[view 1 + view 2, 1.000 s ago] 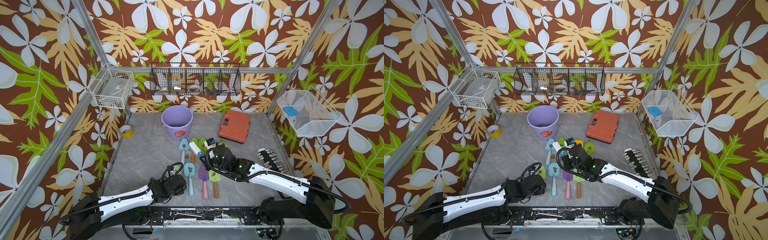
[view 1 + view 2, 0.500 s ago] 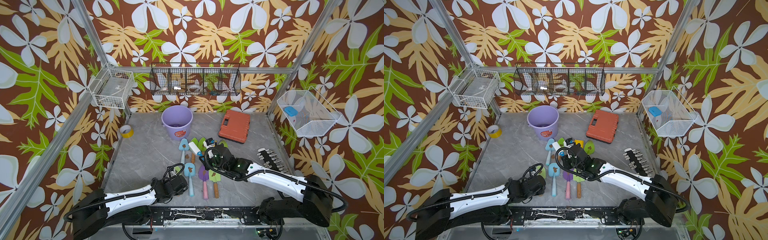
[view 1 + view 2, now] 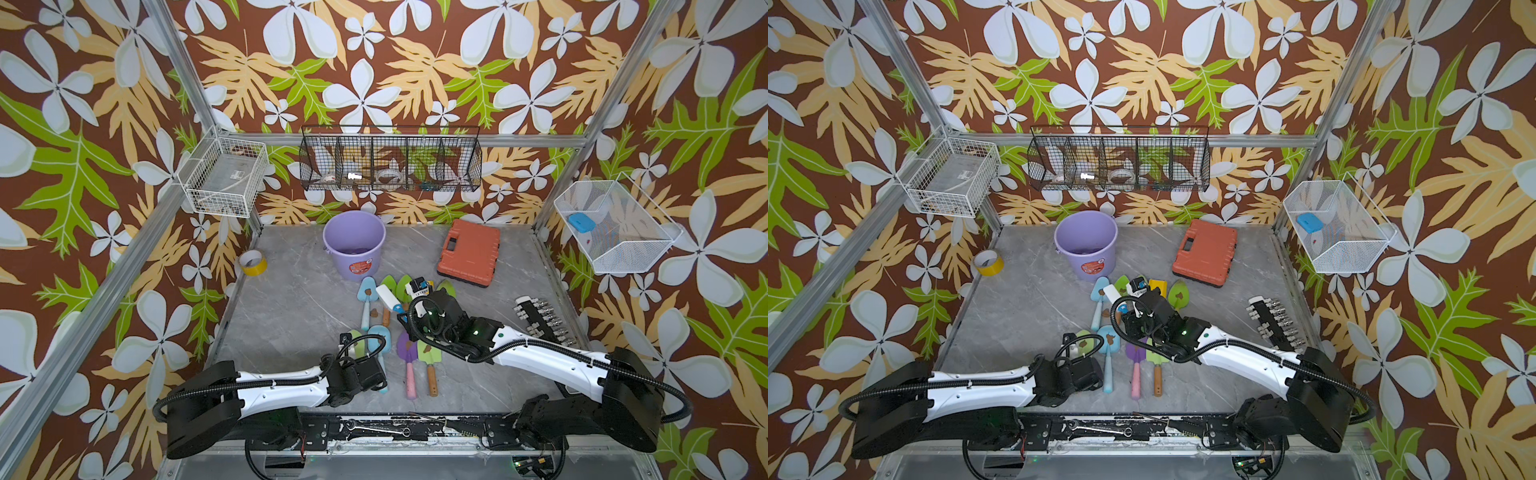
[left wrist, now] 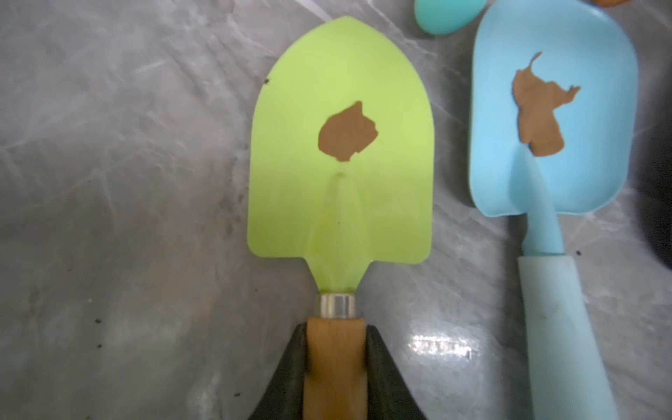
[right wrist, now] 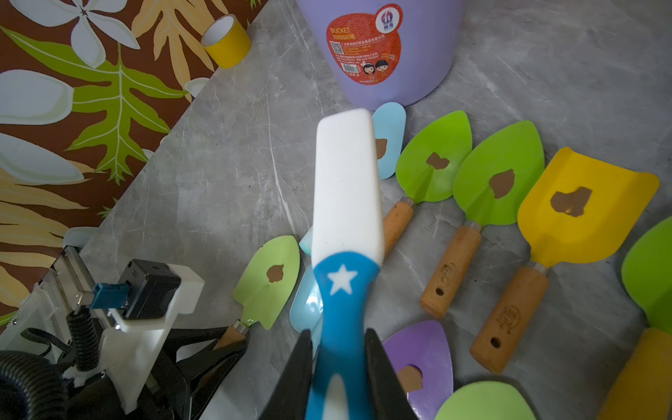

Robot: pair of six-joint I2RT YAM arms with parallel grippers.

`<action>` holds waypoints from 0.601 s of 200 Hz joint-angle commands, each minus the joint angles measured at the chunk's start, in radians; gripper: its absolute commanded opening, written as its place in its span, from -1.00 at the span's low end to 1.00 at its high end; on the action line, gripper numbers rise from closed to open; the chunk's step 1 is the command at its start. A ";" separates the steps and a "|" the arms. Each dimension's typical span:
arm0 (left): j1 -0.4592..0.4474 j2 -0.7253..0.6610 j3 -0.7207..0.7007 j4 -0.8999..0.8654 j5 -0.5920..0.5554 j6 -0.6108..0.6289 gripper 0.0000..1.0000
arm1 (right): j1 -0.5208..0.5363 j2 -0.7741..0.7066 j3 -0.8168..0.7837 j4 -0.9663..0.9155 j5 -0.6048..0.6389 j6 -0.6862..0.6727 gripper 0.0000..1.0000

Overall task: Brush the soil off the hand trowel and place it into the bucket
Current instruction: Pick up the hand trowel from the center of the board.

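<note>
Left wrist view: the green trowel is held by the left gripper; right wrist view: the brush is held by the right gripper. Next the soil should be swept off.

I am holding the light green trowel by its wooden handle, and my left claw is squeezing it from both sides. The trowel is lying flat on the grey table, with its blade facing up. A flat brown bit of soil is sitting in the middle of the blade. The purple bucket is standing upright near the back, well apart from the trowel.
</note>
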 commanded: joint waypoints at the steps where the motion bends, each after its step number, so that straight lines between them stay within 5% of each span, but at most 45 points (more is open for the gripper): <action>1: -0.003 -0.014 -0.007 -0.097 0.091 -0.029 -0.60 | 0.000 -0.010 -0.005 0.045 0.003 0.000 -1.00; 18: -0.003 -0.031 0.023 -0.150 0.053 -0.023 -0.70 | 0.000 -0.015 -0.009 0.046 0.008 0.000 -1.00; 32: 0.001 -0.026 0.083 -0.239 -0.007 0.002 -1.00 | 0.000 -0.019 -0.016 0.053 0.010 -0.001 -1.00; 58: 0.038 -0.036 0.152 -0.326 -0.032 0.071 -1.00 | 0.001 -0.021 -0.020 0.052 0.022 -0.006 -1.00; 92: 0.107 -0.105 0.198 -0.280 0.100 0.181 -1.00 | -0.007 -0.046 0.023 -0.038 0.130 -0.027 -1.00; 120: 0.110 -0.161 0.318 -0.363 0.058 0.223 -1.00 | -0.069 -0.111 0.055 -0.090 0.146 -0.052 -1.00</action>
